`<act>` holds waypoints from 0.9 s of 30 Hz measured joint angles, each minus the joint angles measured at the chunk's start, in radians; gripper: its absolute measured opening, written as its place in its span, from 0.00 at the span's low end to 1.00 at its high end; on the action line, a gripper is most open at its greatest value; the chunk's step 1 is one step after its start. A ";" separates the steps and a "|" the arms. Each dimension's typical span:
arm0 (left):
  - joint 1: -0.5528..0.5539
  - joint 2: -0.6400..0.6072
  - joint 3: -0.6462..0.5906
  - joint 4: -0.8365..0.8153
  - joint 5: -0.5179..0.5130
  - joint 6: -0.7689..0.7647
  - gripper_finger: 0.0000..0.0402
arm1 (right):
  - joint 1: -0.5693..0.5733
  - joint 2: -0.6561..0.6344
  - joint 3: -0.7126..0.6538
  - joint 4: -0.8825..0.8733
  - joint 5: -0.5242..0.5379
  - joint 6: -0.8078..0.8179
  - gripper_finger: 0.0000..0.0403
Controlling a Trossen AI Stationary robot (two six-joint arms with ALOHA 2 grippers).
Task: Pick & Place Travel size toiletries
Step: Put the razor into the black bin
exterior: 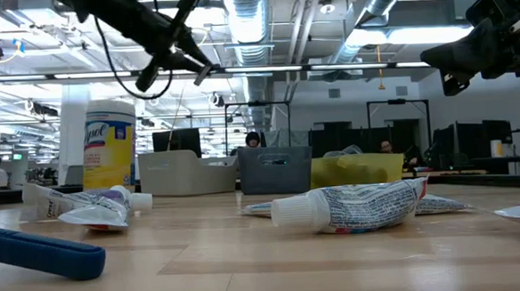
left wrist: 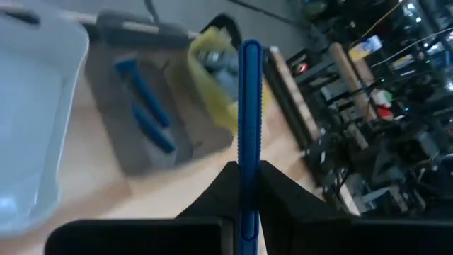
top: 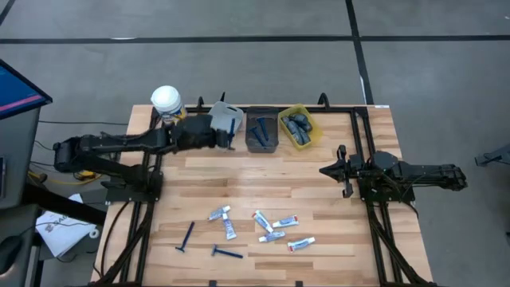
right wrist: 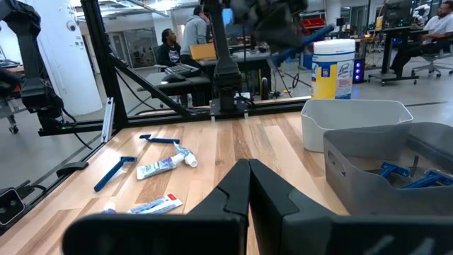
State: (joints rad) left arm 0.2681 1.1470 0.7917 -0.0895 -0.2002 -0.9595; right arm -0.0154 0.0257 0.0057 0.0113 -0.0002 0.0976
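A blue razor is clamped in the left gripper above the light grey bin at upper centre of the high view. The right gripper, fingers closed on nothing, is held at right. Tubes and razors are scattered at lower centre.

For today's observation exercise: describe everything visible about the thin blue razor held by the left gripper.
The thin blue plastic razor is a slim, ribbed handle standing straight out from the left gripper, whose two dark fingers clamp its lower end. Its head is not visible. It hangs in the air above the light grey bin, touching only the fingers.
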 joint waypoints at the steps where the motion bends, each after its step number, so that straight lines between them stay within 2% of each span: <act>1: 0.026 0.014 0.011 0.021 0.022 0.022 0.05 | 0.000 0.000 0.000 0.000 0.000 0.000 0.00; 5: 0.108 0.104 0.085 0.091 0.138 0.111 0.05 | 0.000 0.000 0.000 0.000 0.000 0.000 0.00; 8: 0.141 0.195 0.166 0.093 0.184 0.216 0.05 | 0.000 0.000 0.000 0.000 0.000 0.000 0.00; 17: 0.182 0.459 0.345 0.087 0.201 0.486 0.05 | 0.000 0.000 0.000 0.000 0.000 0.000 0.00; 23: 0.183 0.598 0.386 0.092 0.157 0.629 0.05 | 0.000 0.000 0.000 0.000 0.000 0.000 0.00; 27: 0.182 0.667 0.386 0.091 0.151 0.673 0.05 | 0.000 0.000 0.000 0.000 0.000 0.000 0.00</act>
State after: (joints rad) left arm 0.4503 1.8141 1.1778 0.0016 -0.0488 -0.2869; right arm -0.0158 0.0260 0.0055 0.0113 -0.0002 0.0978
